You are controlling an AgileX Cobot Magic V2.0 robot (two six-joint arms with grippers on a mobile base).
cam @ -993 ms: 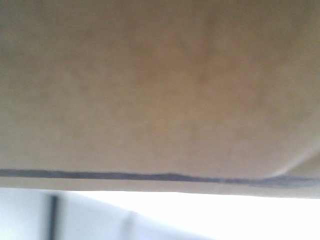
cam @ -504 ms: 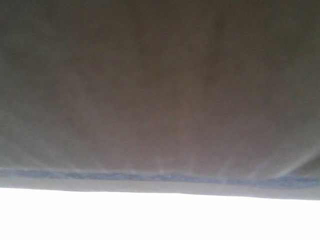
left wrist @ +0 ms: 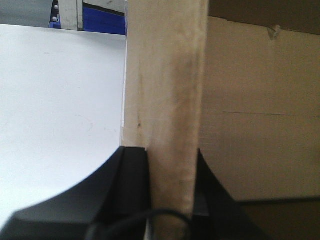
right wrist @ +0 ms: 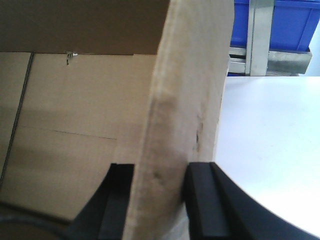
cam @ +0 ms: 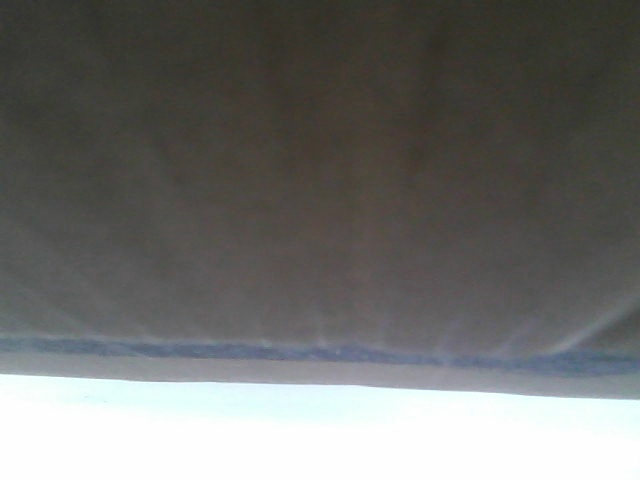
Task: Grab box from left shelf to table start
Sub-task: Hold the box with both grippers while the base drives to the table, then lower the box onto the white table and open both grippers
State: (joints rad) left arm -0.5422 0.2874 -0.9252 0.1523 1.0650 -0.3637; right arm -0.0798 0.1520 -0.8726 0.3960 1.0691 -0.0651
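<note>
The brown cardboard box (cam: 320, 170) fills the front view, dark and close, with a thin grey-blue line near its lower edge. My left gripper (left wrist: 172, 165) is shut on an upright side wall of the box (left wrist: 167, 90), one finger outside, one inside. My right gripper (right wrist: 159, 175) is shut on the opposite side wall of the box (right wrist: 187, 90) in the same way. The box's inner floor (right wrist: 65, 135) shows beside each wall. The white table (left wrist: 55, 110) lies below and outside the box, and also shows in the right wrist view (right wrist: 275, 145). I cannot tell whether the box touches the table.
Blue plastic bins (right wrist: 285, 22) and a silver metal shelf post (right wrist: 260, 35) stand beyond the table's far edge in the right wrist view. The left wrist view shows a blue bin (left wrist: 102, 20) and a metal upright (left wrist: 70, 14) at its top.
The box in the front view has grown much darker, and the strip below it has turned to plain bright white; the dark upright seen there earlier is gone.
</note>
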